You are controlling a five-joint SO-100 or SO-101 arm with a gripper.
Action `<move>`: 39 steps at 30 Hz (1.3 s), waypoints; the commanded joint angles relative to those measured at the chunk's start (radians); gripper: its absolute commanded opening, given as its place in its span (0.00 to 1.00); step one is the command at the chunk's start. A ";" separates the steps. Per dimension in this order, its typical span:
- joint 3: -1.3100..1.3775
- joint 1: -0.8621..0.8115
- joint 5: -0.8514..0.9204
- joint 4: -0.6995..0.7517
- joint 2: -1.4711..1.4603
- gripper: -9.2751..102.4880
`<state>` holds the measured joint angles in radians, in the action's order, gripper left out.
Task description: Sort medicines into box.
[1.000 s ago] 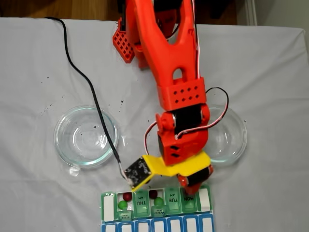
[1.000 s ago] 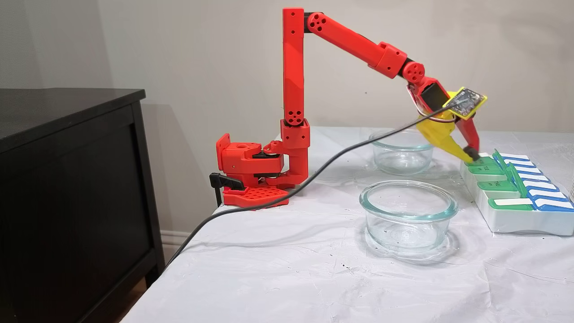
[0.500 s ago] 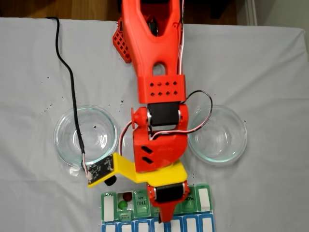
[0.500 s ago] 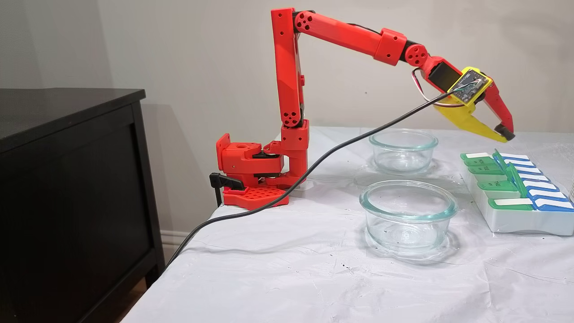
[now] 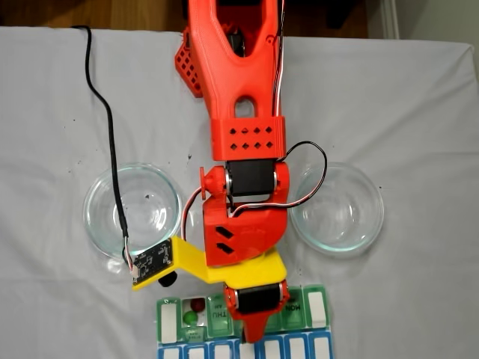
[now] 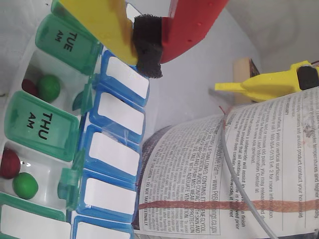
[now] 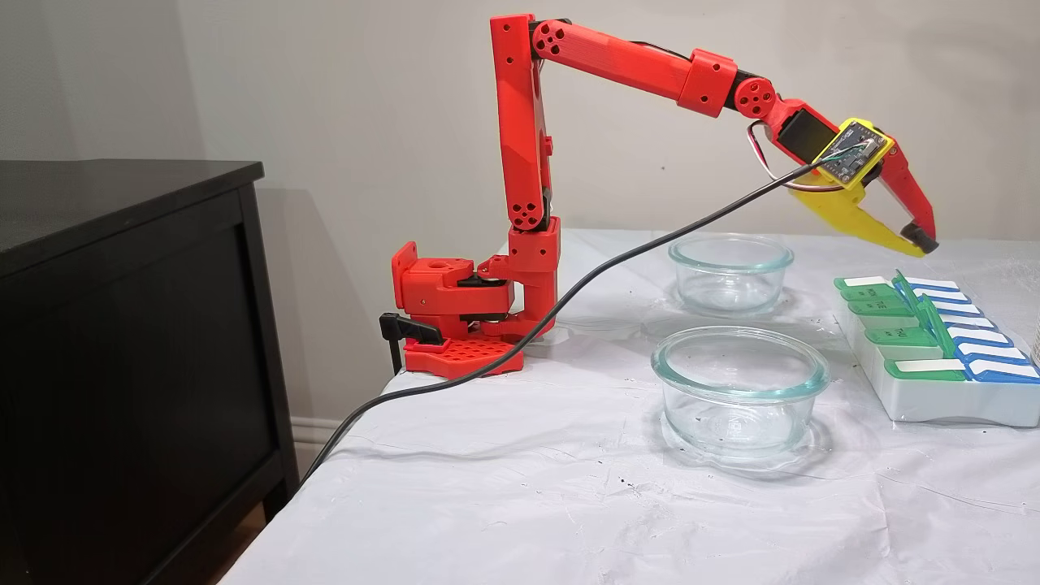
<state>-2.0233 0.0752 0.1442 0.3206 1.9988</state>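
Note:
My red and yellow gripper (image 5: 252, 335) hangs shut above the middle of the box (image 5: 317, 308), its black foam pads pressed together with nothing seen between them. From the side, the gripper (image 7: 925, 242) is well above the box (image 7: 918, 400). In the wrist view the gripper (image 6: 147, 46) is over the blue row, beside the TUE lid of the box (image 6: 42, 127). Two open white compartments each hold a pair of medicines: a dark red pill (image 6: 29, 87) with a green pill (image 6: 49, 87), and another red pill (image 6: 8, 163) with a green pill (image 6: 25, 184). One pair, a red pill (image 5: 197, 304) and a green pill (image 5: 191, 317), shows from above.
Two clear glass bowls stand between the arm's base and the box, one on the left (image 5: 133, 211) and one on the right (image 5: 337, 208). A black cable (image 5: 105, 127) runs to the wrist camera. A large can with a printed label (image 6: 239, 169) lies beyond the box. A black cabinet (image 7: 122, 325) stands off the table's left.
The gripper lifted off the MON and TUE lids at the box's right end, rose well above the box and swung left in the top view to its middle. It stays shut.

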 commanded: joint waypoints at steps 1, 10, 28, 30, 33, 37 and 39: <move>0.078 0.008 -0.025 0.025 0.018 0.08; -0.012 0.017 -0.026 -0.058 0.049 0.08; -0.071 0.021 -0.025 -0.189 0.025 0.08; -0.071 0.020 -0.025 -0.193 0.018 0.08; -0.078 0.020 -0.029 -0.213 0.009 0.08; -0.083 0.023 -0.031 -0.250 -0.018 0.08; -0.080 0.023 -0.035 -0.272 -0.037 0.08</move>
<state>-2.1200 0.0920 0.1197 0.0920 1.9512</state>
